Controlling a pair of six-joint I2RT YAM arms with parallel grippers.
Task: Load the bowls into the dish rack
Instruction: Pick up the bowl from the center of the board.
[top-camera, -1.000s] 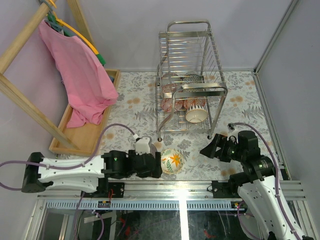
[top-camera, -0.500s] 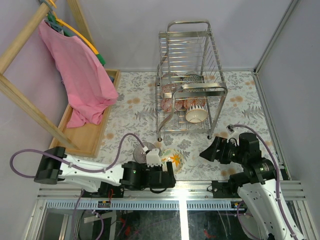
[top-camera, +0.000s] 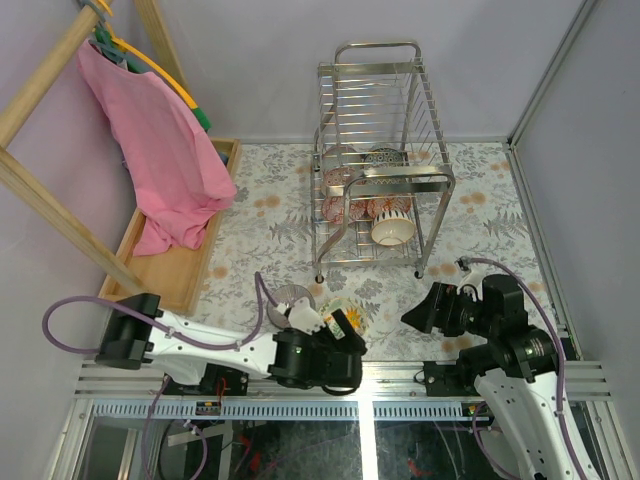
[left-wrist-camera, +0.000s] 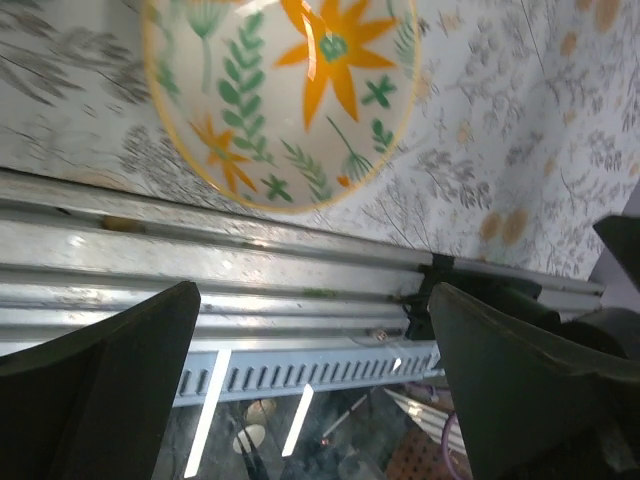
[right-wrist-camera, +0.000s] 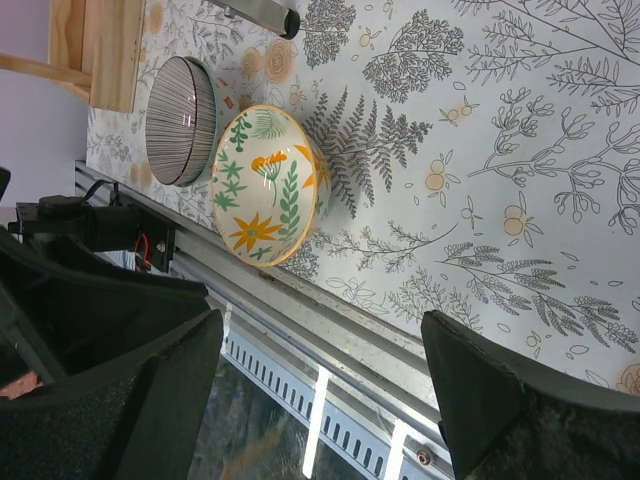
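Observation:
A cream bowl with orange flowers and green leaves (top-camera: 340, 306) sits on the table near the front rail; it also shows in the left wrist view (left-wrist-camera: 290, 90) and the right wrist view (right-wrist-camera: 265, 185). A grey striped bowl (top-camera: 290, 297) lies beside it, on its left (right-wrist-camera: 180, 120). The chrome dish rack (top-camera: 380, 160) stands at the back with several bowls in it, among them a cream one (top-camera: 392, 228). My left gripper (top-camera: 345, 325) is open and empty, partly over the flower bowl, with its jaws (left-wrist-camera: 310, 390) over the rail. My right gripper (top-camera: 412, 312) is open and empty, right of the bowls (right-wrist-camera: 320, 400).
A shallow wooden tray (top-camera: 175, 245) lies at the left under a pink cloth (top-camera: 160, 150) hung on a wooden frame. The metal front rail (left-wrist-camera: 250, 250) runs along the near table edge. A wall stands close on the right.
My left arm has swung right along the front edge, bringing its gripper over the flower bowl and uncovering the grey striped bowl. The right gripper has shifted slightly nearer.

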